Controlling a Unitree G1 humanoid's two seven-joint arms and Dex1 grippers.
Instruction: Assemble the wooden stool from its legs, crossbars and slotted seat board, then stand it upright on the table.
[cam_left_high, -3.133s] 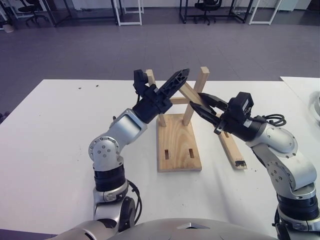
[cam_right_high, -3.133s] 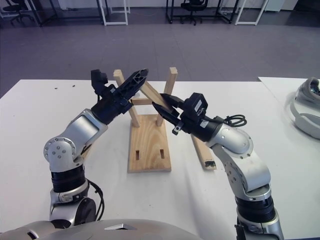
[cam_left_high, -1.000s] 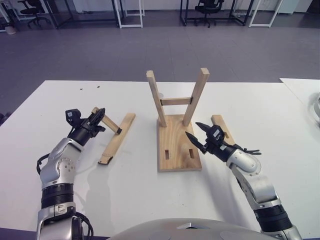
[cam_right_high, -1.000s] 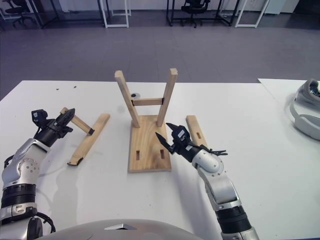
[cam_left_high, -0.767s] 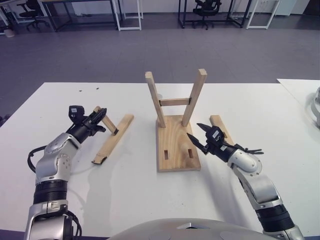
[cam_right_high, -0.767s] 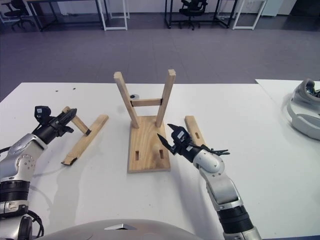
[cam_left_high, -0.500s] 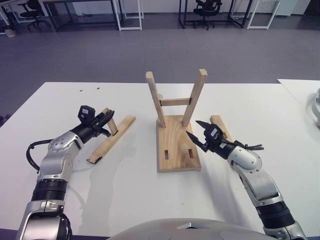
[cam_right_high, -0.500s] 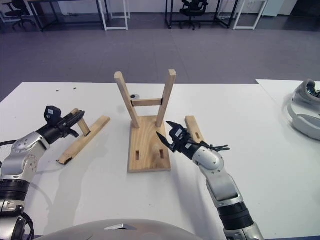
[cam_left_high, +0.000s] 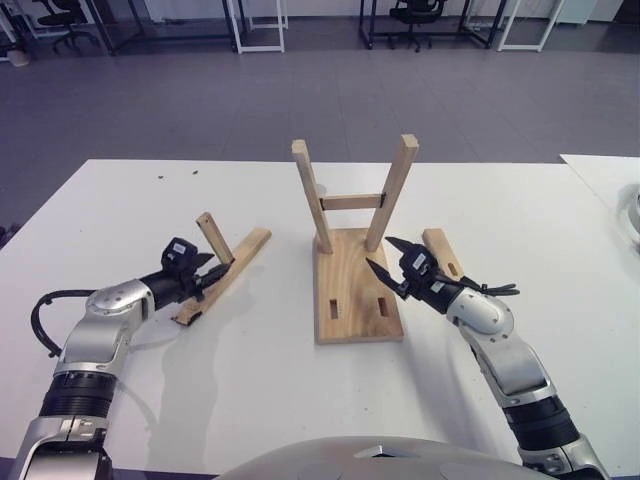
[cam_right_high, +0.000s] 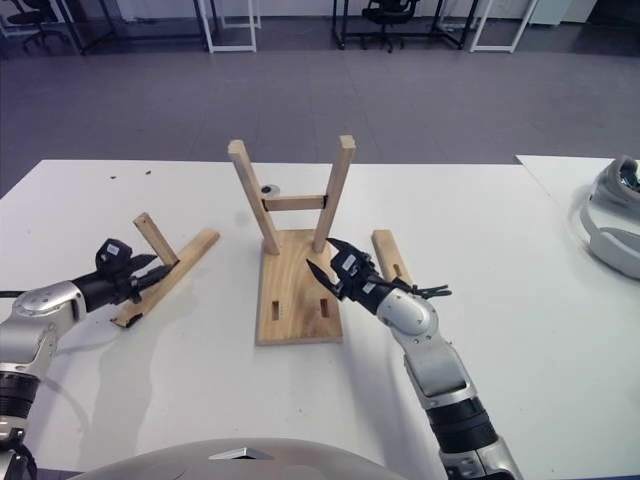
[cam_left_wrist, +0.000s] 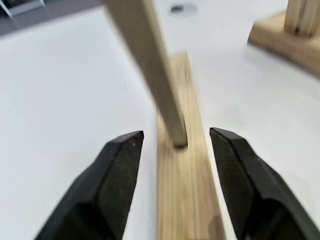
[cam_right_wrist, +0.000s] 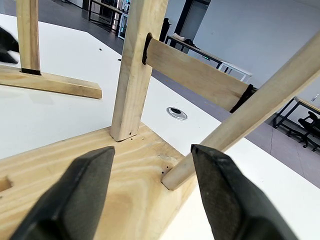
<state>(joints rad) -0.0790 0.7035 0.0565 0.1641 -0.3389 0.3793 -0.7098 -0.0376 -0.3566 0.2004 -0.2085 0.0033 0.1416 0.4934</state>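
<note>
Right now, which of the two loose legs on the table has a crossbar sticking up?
The left leg, straddled by the left gripper, carries the crossbar; the right leg lies bare.

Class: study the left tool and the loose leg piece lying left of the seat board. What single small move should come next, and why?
Probably close the left tool on the loose leg piece. The tool is open and straddles that piece where it lies on the table, not gripping it, and the seat board has two empty slots at its near end, so that piece seems to be needed there.
</note>
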